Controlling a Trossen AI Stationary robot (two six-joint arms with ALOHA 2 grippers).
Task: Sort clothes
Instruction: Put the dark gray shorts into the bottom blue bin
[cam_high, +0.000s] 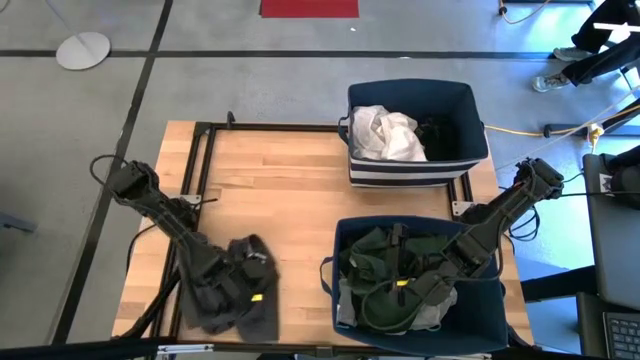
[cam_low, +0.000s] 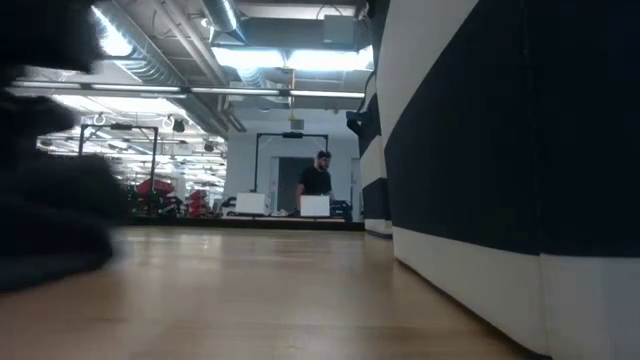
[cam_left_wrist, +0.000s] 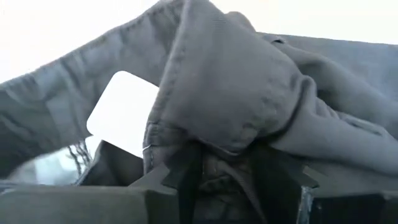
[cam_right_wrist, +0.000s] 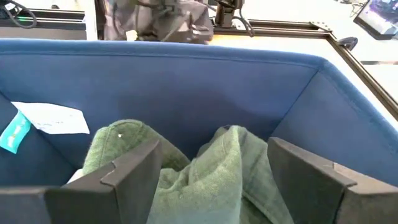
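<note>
A charcoal grey garment (cam_high: 232, 300) lies crumpled on the wooden table near its front left corner. My left gripper (cam_high: 243, 283) comes down on it from above and is shut on a bunched fold (cam_left_wrist: 227, 180). My right gripper (cam_high: 400, 292) hangs open over the near navy bin (cam_high: 420, 222), just above the dark green clothes (cam_right_wrist: 205, 180) in it, touching nothing. A white garment (cam_high: 388, 135) lies in the far bin (cam_high: 470, 110). In the low view the grey garment is only a dark blur (cam_low: 50, 220). My left gripper has a raised fold of the grey garment (cam_left_wrist: 217, 165) pinched between its two fingers (cam_left_wrist: 180, 180), several layers bunched together. The fingers come steeply from above. The cloth bulges up past the fingertips, and the rest of the garment lies on the table.
The two navy bins with white-striped sides stand on the table's right half, the nearer wall filling the low view's right (cam_low: 480, 150). A white label (cam_right_wrist: 53, 118) sits inside the near bin. Bare wood (cam_high: 270, 190) lies between the garment and the bins. A person (cam_low: 317, 180) stands far off.
</note>
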